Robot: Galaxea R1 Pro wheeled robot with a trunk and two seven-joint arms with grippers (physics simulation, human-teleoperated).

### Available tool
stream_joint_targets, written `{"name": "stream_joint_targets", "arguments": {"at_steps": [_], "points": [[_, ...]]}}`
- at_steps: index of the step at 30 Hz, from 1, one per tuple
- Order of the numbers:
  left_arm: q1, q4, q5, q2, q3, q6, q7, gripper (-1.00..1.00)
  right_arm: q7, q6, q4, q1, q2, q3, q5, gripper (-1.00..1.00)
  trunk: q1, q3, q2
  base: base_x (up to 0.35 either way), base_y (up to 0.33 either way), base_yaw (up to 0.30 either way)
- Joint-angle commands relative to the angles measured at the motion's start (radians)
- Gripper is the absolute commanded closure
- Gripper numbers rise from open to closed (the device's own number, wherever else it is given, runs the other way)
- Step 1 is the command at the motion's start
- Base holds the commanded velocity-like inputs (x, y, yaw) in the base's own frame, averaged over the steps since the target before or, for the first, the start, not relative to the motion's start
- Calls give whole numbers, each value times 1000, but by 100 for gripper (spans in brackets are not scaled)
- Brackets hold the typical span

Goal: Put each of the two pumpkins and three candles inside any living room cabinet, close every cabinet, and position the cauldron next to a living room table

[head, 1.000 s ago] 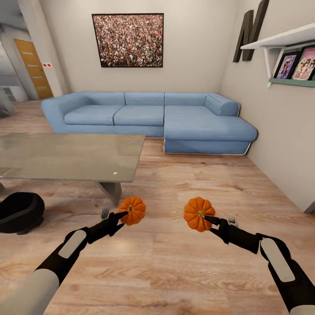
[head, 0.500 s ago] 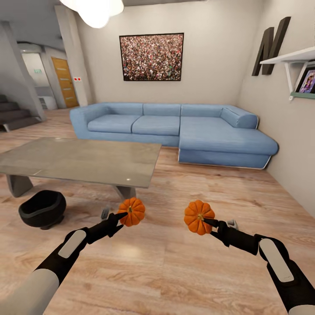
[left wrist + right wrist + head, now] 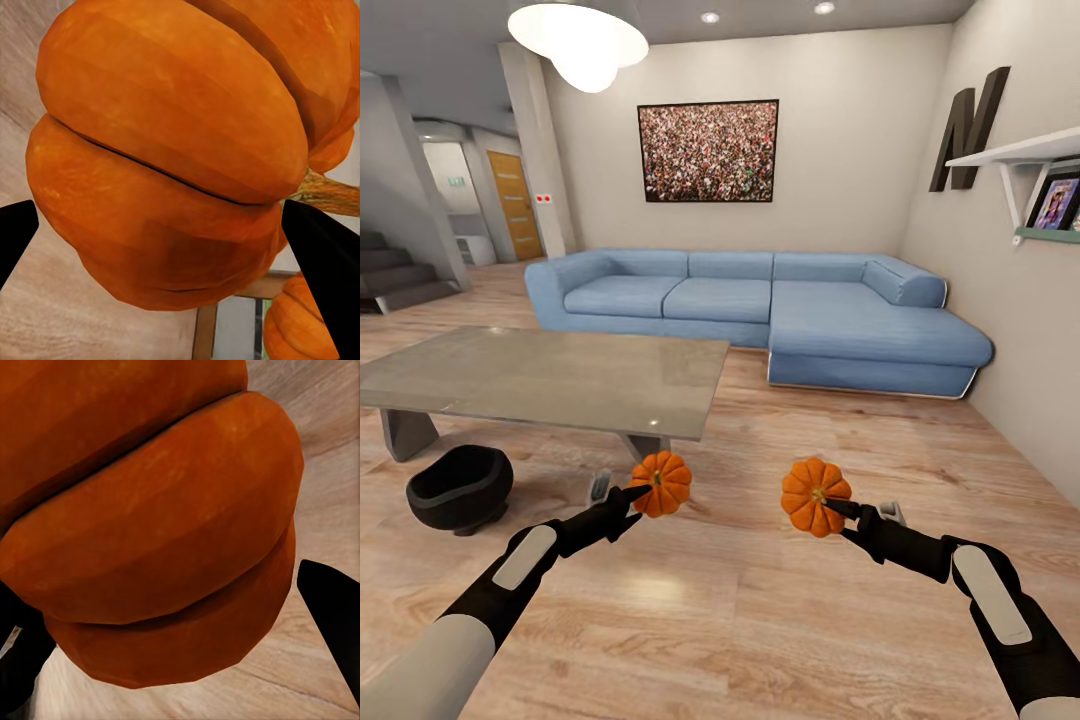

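Two pumpkins we carried above the floor just in front of the table [image 3: 540, 375], left gripper [image 3: 645, 490] clamped on the left pumpkin [image 3: 661, 483], right gripper [image 3: 835, 507] clamped on the right pumpkin [image 3: 815, 496], cauldron [image 3: 460, 488] beside the table's leg.

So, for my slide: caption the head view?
Both tools hold pumpkins, left and right, before the glass table.

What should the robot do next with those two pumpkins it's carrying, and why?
Probably turn the base to look for the cabinet. The left gripper holds one pumpkin and the right gripper holds the other pumpkin, yet ahead lie the sofa, the table and the cauldron.
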Motion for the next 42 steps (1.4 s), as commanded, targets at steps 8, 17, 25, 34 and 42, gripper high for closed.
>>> {"name": "stream_joint_targets", "arguments": {"at_steps": [8,17,25,34,42], "points": [[-1,0,-1,1,-1,0,-2,100,6,5,0,-1,0,-4,4,100,0,0,0,0,0,3],[-1,0,-6,1,-2,0,-2,100,6,5,0,-1,1,-2,5,100,0,10,0,0,0,148],[-1,0,-7,1,-2,0,-2,100,6,5,0,-1,2,-1,4,100,0,16,0,0,0,203],[-1,0,-7,1,-1,0,-4,100,6,5,0,-1,1,-2,4,100,0,16,0,0,0,15],[-1,-3,-7,1,-1,0,-7,100,6,5,0,-1,2,-1,5,100,0,22,0,0,0,179]]}}
